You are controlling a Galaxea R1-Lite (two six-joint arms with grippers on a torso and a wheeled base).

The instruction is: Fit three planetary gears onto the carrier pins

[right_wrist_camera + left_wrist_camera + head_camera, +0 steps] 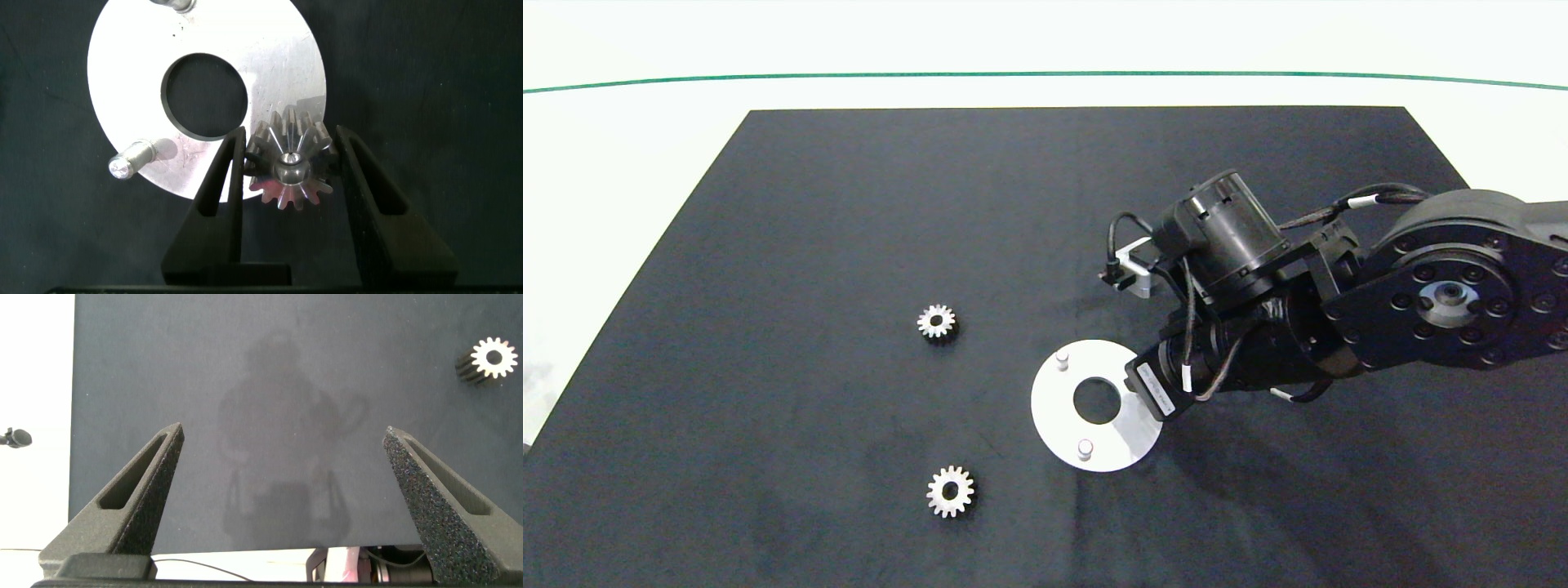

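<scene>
One gear [290,167] — right pincer [288,175], pin-seated

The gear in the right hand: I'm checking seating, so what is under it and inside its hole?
The gear, held between the right hand fingers, sits over the white disc, a pin tip showing in its centre hole. The disc beneath is covered, so full seating is unclear.

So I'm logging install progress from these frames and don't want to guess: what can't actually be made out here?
- Head view: the third carrier pin and the right gripper are hidden under the right arm.
- Right wrist view: whether the held gear is fully seated on its pin; the gear covers the disc there.
- Left wrist view: one loose gear appears; the other is out of frame.
</scene>
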